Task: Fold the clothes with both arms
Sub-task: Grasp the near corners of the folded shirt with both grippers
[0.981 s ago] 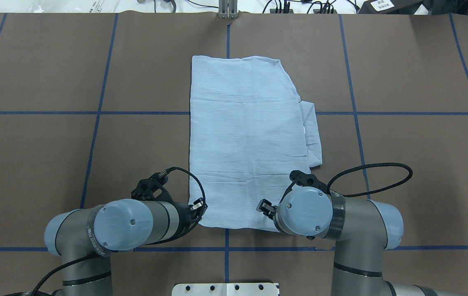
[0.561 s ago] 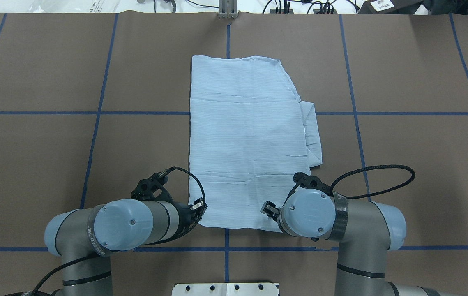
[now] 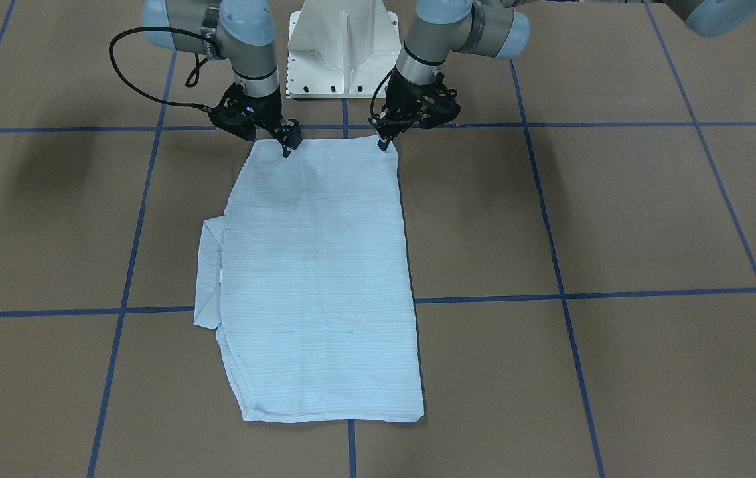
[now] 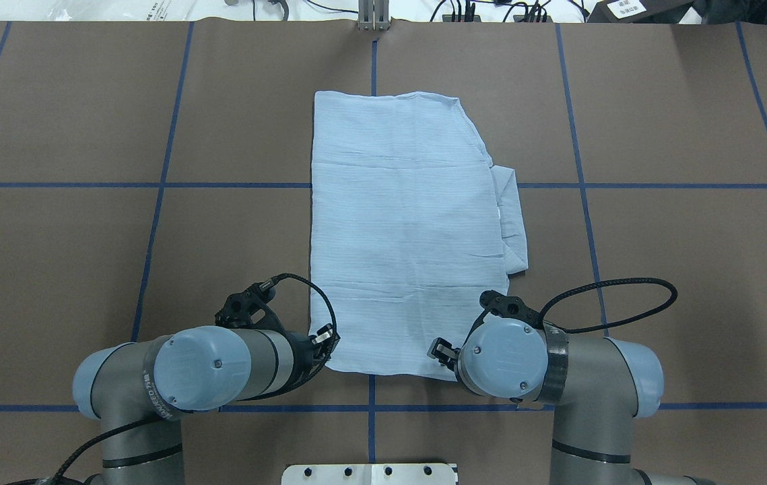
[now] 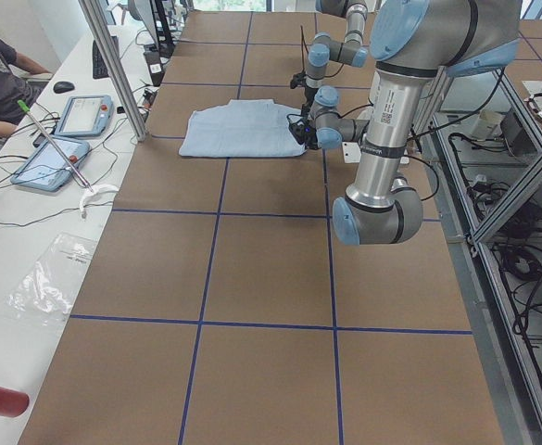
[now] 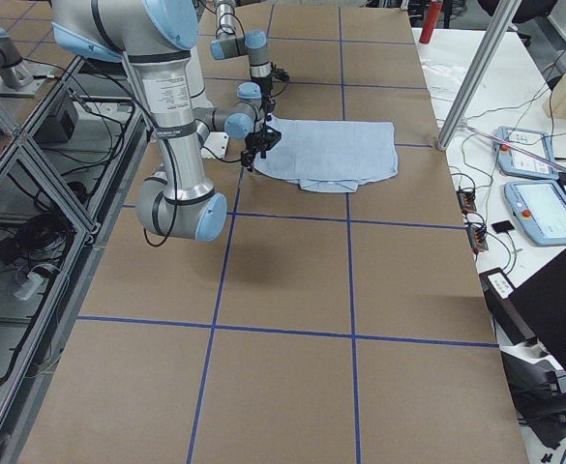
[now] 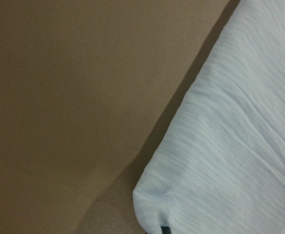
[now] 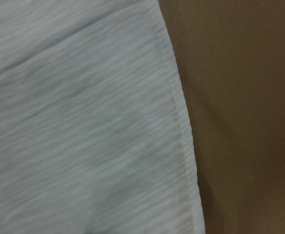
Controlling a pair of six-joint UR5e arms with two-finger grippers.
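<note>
Moved: right end effector point(image 4: 439, 349) had edged back toward near hem corner of shirt point(image 4: 403, 222); left end effector point(image 4: 326, 335) at other corner. Clenched or released: left clenched, right could not tell. Lift likely next, once both hold shirt.

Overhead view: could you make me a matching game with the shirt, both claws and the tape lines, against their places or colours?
1 shirt
2 left claw
3 right claw
4 tape lines

A blue, crossing the brown table
B at the shirt's near corner, robot's left side
C pale blue, flat, mid-table
D at the shirt's near edge, robot's right side

Pairs: 1-C, 2-B, 3-D, 4-A
</note>
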